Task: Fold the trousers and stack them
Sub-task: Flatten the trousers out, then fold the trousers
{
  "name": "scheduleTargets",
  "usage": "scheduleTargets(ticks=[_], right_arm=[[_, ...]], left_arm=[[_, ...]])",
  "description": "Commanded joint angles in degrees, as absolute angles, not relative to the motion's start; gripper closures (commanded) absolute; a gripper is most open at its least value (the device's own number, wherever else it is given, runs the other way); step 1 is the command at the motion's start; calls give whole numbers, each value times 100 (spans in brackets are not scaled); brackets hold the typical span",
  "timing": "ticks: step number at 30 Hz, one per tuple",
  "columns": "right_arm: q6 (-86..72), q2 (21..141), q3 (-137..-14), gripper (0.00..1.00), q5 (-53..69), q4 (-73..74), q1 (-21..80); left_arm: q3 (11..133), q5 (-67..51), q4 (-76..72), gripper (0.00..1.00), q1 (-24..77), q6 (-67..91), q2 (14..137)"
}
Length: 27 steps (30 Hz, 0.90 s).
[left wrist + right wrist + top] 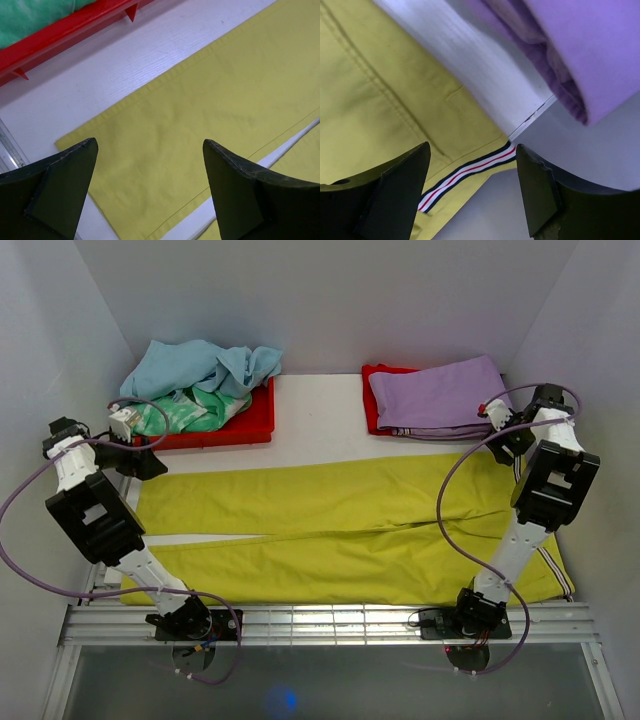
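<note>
Yellow trousers (330, 530) lie spread flat across the white table (310, 435), with the waist at the right, both legs running left, and a thin strip of table showing between the legs. The left gripper (150, 150) hangs over the hem (100, 120) of the far leg at the left end, its two dark fingers wide apart and holding nothing. The right gripper (472, 150) hangs over the far right corner of the waistband (465, 172), which is lined with a striped ribbon; its fingers are also spread and empty. At the far right a folded purple garment (435, 395) rests on a red tray (372, 400). At the far left a second red tray (250, 425) holds a heap of blue and green clothes (200, 370). The trousers look like light woven cloth: limp, not fragile, likely to sag and drag rather than slide cleanly. The stitched hem and the thicker waistband corner seem the firmest places to pinch, one at each end, so the far edge lifts evenly.
</note>
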<state>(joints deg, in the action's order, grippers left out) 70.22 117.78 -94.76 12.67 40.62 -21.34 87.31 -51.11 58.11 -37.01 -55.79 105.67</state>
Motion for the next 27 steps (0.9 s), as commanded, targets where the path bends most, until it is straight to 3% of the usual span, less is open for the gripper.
scheduleTargets(ticks=[1, 10, 14, 16, 19, 20, 22, 27], right_arm=[[7585, 12127, -10028, 24, 1494, 4157, -2259], [8524, 13103, -10817, 27, 1442, 5000, -2259], [8771, 13333, -11047, 49, 1345, 5466, -2250], [8798, 13351, -11127, 55, 1380, 5510, -2241], [8894, 13211, -11189, 71, 1415, 5625, -2232], [8938, 13140, -11128, 81, 1424, 5642, -2232], [9052, 12887, -10987, 92, 1459, 5581, -2224], [9088, 12341, -10390, 92, 1643, 5274, -2224]], left_arm=[[8465, -5344, 5634, 3, -3709, -5546, 10266], [8490, -5238, 5616, 3, -3735, -5537, 10222], [8552, -5317, 5599, 5, -3797, -5607, 10283], [8595, -5335, 5607, 7, -3823, -5852, 10344], [8920, -5239, 6046, 9, -3823, -6946, 10598], [9043, -5169, 6125, 9, -3823, -7135, 10704], [9628, -4967, 6519, 11, -3823, -7590, 11150], [10678, -4782, 7515, 19, -3823, -8340, 12093]])
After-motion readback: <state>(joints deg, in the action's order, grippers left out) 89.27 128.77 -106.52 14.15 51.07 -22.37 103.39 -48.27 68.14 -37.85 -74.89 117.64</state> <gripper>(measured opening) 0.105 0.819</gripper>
